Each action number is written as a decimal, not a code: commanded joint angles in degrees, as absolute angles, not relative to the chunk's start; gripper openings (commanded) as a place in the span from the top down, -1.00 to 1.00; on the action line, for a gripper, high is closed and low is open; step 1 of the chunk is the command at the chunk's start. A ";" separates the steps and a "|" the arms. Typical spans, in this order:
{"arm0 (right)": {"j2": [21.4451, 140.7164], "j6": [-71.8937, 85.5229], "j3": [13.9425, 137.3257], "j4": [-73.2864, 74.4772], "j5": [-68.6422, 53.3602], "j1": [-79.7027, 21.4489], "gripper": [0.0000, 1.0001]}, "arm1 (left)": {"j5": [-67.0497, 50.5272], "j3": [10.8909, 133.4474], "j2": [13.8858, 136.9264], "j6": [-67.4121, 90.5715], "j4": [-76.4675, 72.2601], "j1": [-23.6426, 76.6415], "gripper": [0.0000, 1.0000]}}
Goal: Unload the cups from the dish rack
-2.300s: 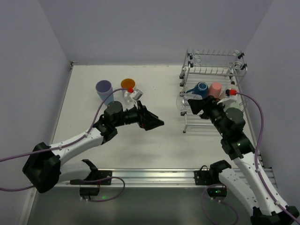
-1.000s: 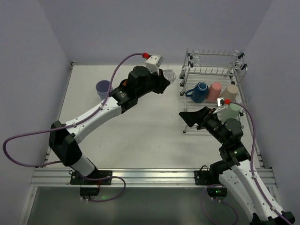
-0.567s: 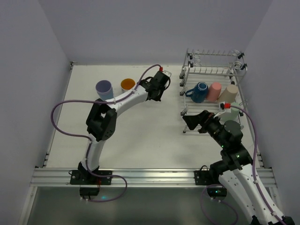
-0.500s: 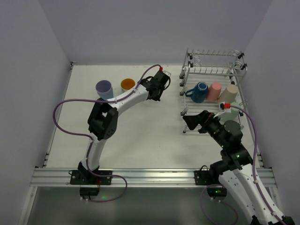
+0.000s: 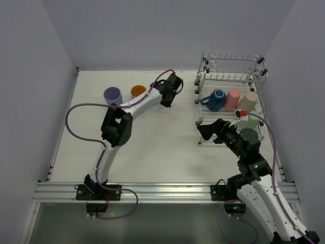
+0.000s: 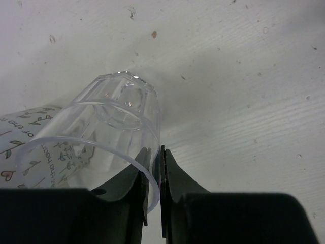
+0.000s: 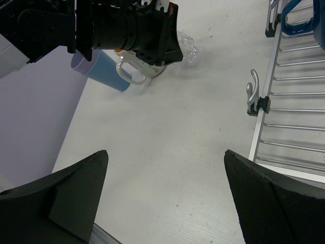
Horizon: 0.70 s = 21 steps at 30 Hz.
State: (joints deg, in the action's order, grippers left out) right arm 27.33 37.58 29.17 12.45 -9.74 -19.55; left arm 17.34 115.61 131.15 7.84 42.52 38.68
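My left gripper (image 5: 167, 98) reaches to the far middle of the table, shut on the rim of a clear glass (image 6: 114, 127). One finger is inside the glass and one outside, and the glass tilts with its base down at the table. A lavender tumbler (image 5: 112, 95) and an orange-inside white printed mug (image 5: 138, 91) stand to the left of it. On the dish rack (image 5: 231, 76) lie a dark-blue mug (image 5: 218, 96), a pink cup (image 5: 232, 98) and a beige cup (image 5: 249, 100). My right gripper (image 5: 205, 132) hangs open and empty, left of the rack's front.
The rack's lower tier of wire bars (image 7: 297, 117) runs along the right of the right wrist view, with a hook (image 7: 252, 91) on its edge. Walls close in the table at the back and on both sides. The left arm's cable (image 5: 76, 117) loops over the table's left.
The left arm has come down with the clear glass at the far middle of the table. The right gripper has hardly moved.
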 commanded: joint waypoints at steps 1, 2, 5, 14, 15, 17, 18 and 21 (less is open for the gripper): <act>28.91 36.47 31.11 9.58 -8.70 -19.69 -0.98 | 15.56 120.40 131.57 4.22 46.23 37.71 0.61; 29.26 36.47 31.29 9.32 -8.79 -19.60 -0.98 | 15.56 120.85 131.83 4.13 46.58 37.62 0.51; 30.58 36.39 31.90 8.70 -8.96 -19.60 -0.98 | 15.82 122.17 132.45 3.52 46.93 37.53 0.38; 31.64 34.90 35.59 10.01 -5.89 -19.60 -0.97 | 17.23 123.05 130.35 3.69 45.18 37.35 -0.25; 32.08 34.02 36.20 10.89 -5.45 -19.60 -0.95 | 17.05 122.79 128.78 4.30 44.65 37.44 -0.34; 32.43 32.79 38.31 12.82 -2.74 -19.60 -0.89 | 15.74 122.08 126.57 5.01 42.29 37.44 -0.63; 32.95 31.57 39.71 13.53 -1.42 -19.60 -0.86 | 15.21 120.86 123.60 6.05 41.14 37.53 -0.70; 34.27 29.28 41.92 16.08 3.77 -19.51 -0.74 | 10.21 118.49 115.88 7.99 35.35 37.62 -0.83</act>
State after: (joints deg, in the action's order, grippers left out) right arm 33.08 33.30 37.89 13.82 -3.16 -19.55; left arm 15.62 118.85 128.44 7.09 41.80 37.52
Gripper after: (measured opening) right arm 0.887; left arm 0.903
